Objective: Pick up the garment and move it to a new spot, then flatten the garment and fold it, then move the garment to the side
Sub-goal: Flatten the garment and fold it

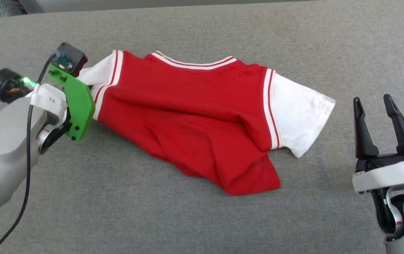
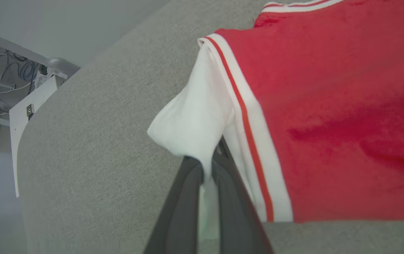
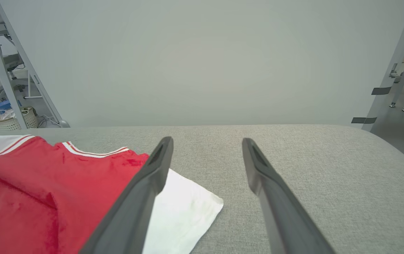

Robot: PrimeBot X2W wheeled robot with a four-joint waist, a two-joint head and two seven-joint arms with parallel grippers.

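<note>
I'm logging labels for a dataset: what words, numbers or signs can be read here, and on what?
White band on the left arm: a few small dark marks, too small and blurred to read.
The garment: no print, logo or label visible.
No other text can be seen.

Left arm comes in from the lower left of the head view, pale forearm (image 1: pixel 4 141) angled up and to the right with the green bracket (image 1: pixel 80 102) on its wrist turned inward. The left gripper (image 2: pixel 207 165) has its two dark fingers pressed close together, pinching a fold of the garment (image 2: pixel 194 116) at the white sleeve. Over on the right, the right gripper (image 1: pixel 372 100) stands upright at the lower right, fingers pointing up the view, spread well apart and gripping nothing.
</note>
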